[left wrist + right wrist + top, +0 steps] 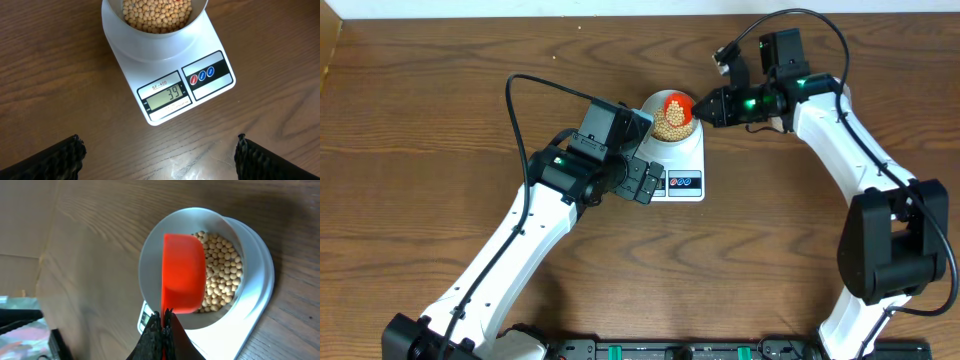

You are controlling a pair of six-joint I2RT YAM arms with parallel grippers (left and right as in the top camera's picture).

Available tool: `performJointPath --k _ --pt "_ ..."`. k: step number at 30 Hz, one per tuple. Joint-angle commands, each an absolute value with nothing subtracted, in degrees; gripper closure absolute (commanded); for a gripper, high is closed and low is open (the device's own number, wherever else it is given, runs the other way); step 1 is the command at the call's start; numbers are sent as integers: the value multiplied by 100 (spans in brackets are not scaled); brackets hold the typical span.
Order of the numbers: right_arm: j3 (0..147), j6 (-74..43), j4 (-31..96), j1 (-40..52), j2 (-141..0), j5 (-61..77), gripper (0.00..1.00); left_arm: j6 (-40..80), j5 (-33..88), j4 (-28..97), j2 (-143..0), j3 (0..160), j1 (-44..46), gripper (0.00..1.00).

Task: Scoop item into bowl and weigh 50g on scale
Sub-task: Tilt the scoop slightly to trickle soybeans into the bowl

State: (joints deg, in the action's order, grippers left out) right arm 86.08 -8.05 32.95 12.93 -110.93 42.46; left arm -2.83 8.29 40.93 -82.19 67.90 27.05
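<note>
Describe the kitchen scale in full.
The scale is a flat white plastic-looking rectangle with rounded corners, lying on the wooden table. Its front edge carries a grey display reading 39 and a black panel with one red and two blue buttons. The pale bowl of beans sits on its round platform.

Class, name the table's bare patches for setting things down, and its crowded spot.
Free: brown wooden table outside the left arm; between the arms before the flat white scale. Crowded: round pale bowl, between left gripper and right gripper.

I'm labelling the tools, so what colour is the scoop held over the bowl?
The scoop is bright orange-red, seen best in the right wrist view.
</note>
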Motion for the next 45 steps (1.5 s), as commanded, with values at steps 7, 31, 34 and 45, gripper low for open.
performJointPath --k 7,31,34,45 --pt "8670 -534 3389 1476 -10626 3524 99 -296 851 4115 -8197 6775 2692 2" --pt "8711 54 3607 2121 -10156 2320 99 -296 851 4112 -8197 6775 2692 2" --pt "8711 51 3658 2121 -10156 2322 99 -296 851 4115 -8197 6775 2692 2" --pt "8711 47 3704 2104 -10156 2497 99 -296 851 4115 -8197 6775 2692 2"
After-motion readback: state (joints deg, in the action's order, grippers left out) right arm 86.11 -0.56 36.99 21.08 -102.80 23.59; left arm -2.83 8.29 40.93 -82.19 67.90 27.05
